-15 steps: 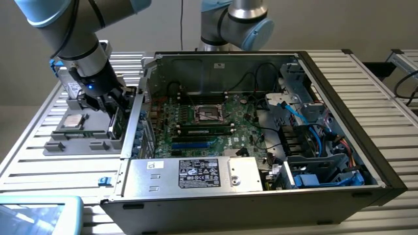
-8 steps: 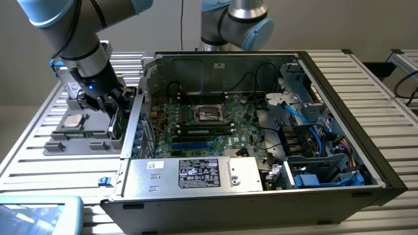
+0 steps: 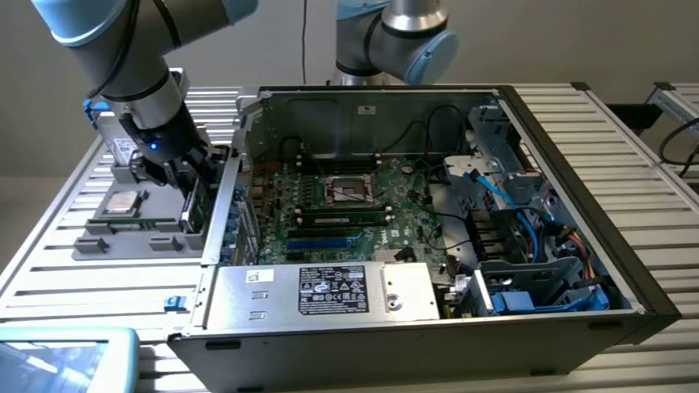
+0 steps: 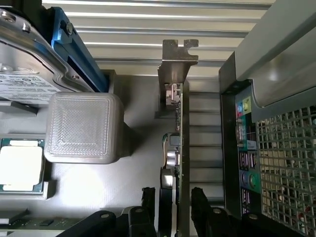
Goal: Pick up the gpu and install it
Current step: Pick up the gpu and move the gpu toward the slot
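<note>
The gpu stands on its edge in a slot of the grey parts tray, just outside the open computer case. In the wrist view the gpu shows edge-on: green board, dark cover, silver end bracket at the far end. My gripper has come down over it. Its black fingers straddle the card's near end, close on both sides with a thin gap on the cover side, so the gripper is open. The motherboard lies inside the case, with blue slots near its front.
The tray also holds a processor, a silver drive with a white label and a grey block. The case's rear port panel stands right beside the card. A power supply fills the case front. A second arm's base stands behind.
</note>
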Controlling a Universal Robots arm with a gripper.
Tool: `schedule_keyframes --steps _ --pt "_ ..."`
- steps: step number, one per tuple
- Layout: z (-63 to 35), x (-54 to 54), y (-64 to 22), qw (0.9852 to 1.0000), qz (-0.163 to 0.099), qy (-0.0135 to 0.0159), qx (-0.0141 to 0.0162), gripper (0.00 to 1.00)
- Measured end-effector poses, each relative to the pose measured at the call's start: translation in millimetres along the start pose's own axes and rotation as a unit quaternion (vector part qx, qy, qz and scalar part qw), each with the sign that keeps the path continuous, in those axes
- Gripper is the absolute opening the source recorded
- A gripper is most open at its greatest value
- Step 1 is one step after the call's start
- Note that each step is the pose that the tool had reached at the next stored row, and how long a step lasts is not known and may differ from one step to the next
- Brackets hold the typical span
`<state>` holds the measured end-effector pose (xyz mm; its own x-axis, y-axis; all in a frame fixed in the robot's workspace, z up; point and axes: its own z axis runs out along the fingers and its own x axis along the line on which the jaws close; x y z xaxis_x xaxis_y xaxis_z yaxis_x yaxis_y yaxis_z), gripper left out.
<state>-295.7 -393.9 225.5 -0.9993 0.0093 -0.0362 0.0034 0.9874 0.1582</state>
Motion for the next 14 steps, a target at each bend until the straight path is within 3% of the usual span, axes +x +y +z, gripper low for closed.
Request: schedule_keyframes --steps 12,14 --pt "0.4 -1.0 0.0 1.0 0.0 0.0 0.0014 0.44" --pt "0.4 -1.0 0.0 1.0 0.0 0.0001 0.0017 0.35"
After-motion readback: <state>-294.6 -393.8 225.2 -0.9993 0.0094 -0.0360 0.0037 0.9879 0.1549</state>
